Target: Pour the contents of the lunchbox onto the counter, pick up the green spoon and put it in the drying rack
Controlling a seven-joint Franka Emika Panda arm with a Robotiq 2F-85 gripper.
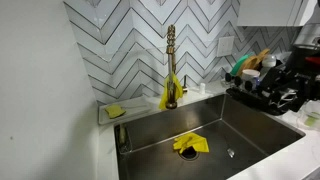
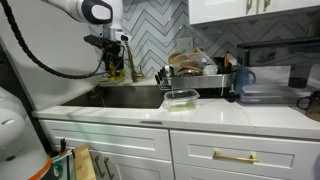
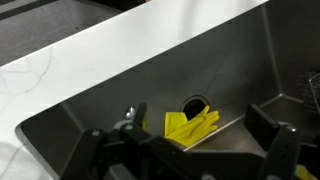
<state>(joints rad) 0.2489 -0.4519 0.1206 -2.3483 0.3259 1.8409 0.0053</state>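
Observation:
A clear lunchbox [image 2: 181,98] with something greenish inside sits on the white counter [image 2: 230,115] just right of the sink. I cannot make out the green spoon. The silver steel drying rack [image 2: 196,77] stands behind the lunchbox, filled with dishes; it also shows in an exterior view [image 1: 255,90]. My gripper [image 2: 115,55] hangs over the left part of the steel sink [image 2: 130,97], well left of the lunchbox. In the wrist view the gripper [image 3: 190,148] is open and empty, looking down into the basin.
A yellow rubber glove [image 1: 190,144] lies by the drain in the sink [image 1: 160,125], also in the wrist view [image 3: 188,125]. A brass faucet [image 1: 171,60] stands at the chevron wall. A yellow sponge [image 1: 115,111] lies on the back ledge. A clear container [image 2: 265,95] sits at the right.

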